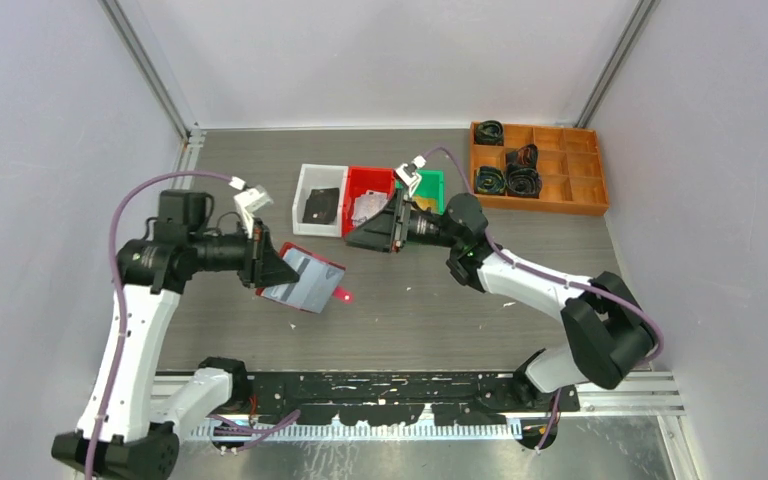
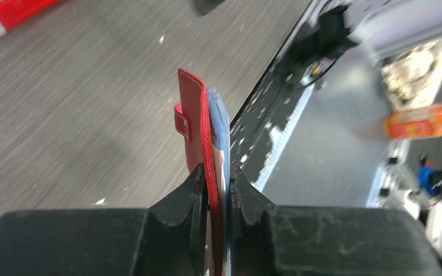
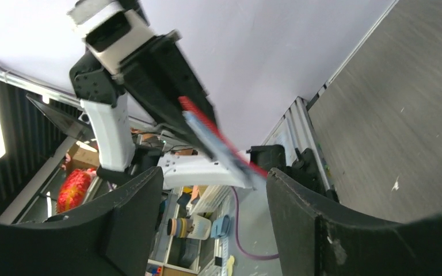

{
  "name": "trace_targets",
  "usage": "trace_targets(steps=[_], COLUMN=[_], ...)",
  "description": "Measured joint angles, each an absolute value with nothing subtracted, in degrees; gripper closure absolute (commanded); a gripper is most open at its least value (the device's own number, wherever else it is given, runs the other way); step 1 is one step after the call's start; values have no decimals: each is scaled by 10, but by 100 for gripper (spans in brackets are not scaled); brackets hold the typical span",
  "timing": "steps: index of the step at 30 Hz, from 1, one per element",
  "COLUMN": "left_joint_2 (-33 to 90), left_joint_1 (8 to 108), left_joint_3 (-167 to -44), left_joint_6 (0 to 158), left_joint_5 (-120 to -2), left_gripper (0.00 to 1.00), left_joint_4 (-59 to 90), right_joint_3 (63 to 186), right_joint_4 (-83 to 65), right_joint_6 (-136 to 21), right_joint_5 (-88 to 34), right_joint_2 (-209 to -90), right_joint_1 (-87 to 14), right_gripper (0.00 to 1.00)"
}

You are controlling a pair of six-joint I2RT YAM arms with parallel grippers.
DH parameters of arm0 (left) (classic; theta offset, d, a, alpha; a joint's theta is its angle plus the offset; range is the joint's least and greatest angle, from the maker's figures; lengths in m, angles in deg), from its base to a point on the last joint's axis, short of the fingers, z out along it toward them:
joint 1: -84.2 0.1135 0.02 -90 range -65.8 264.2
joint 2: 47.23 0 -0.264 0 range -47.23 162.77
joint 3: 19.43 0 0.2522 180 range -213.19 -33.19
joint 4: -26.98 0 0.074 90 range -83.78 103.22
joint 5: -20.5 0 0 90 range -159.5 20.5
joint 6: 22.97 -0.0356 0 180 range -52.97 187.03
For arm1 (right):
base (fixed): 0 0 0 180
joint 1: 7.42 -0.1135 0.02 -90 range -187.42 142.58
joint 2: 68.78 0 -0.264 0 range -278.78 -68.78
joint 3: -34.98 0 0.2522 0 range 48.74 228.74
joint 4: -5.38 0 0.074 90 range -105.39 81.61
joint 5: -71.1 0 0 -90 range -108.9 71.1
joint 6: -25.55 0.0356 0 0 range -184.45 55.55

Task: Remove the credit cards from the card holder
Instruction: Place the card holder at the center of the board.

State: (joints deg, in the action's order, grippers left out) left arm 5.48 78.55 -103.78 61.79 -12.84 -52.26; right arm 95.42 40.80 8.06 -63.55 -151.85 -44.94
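The red card holder (image 1: 305, 280) hangs open above the table, its pale sleeved inside facing up and its snap tab (image 1: 344, 294) at the lower right. My left gripper (image 1: 272, 264) is shut on its left edge. In the left wrist view the jaws (image 2: 217, 184) pinch the red cover (image 2: 194, 132) together with its pale blue sleeved inside. My right gripper (image 1: 353, 238) stands open and holds nothing, over the near edge of the red bin (image 1: 370, 180). From the right wrist view (image 3: 213, 195) the card holder (image 3: 218, 137) shows ahead.
A white bin (image 1: 307, 180) holds a black card (image 1: 320, 206). Silvery cards (image 1: 368, 208) lie in the red bin, and a green bin (image 1: 430, 185) stands beside it. An orange compartment tray (image 1: 560, 138) with coiled black items sits at the back right.
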Motion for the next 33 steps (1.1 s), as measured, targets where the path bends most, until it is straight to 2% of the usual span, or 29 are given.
trace_targets(steps=[3, 12, 17, 21, 23, 25, 26, 30, 33], left_joint_2=[85, 179, 204, 205, 208, 211, 211, 207, 198], left_joint_1=[734, 612, 594, 569, 555, 537, 530, 504, 497], left_joint_3=[-1010, -898, -835, -752, -717, -699, -697, -697, -707], left_joint_6=[571, 451, 388, 314, 281, 259, 256, 263, 304], left_joint_5=[-209, -450, -592, -711, -748, -778, -786, -783, -730], left_gripper=[100, 100, 100, 96, 91, 81, 72, 47, 45], left_joint_4=[-521, -465, -351, -229, -185, -160, -155, -165, -225], right_joint_3=[929, 919, 918, 909, 908, 907, 907, 907, 907], right_joint_4=[372, 112, 17, -31, -47, -61, -67, -85, -106], right_joint_6=[59, -97, -144, -161, -164, -166, -168, -174, -178], right_joint_5=[-630, -555, -500, -468, -458, -450, -447, -439, -437], right_joint_2=[-1480, -1330, -1294, -1280, -1279, -1279, -1279, -1280, -1282], right_joint_1=[-454, -449, -434, -422, -418, -416, -415, -413, -409], right_gripper=[29, 28, 27, 27, 27, 26, 26, 26, 26])
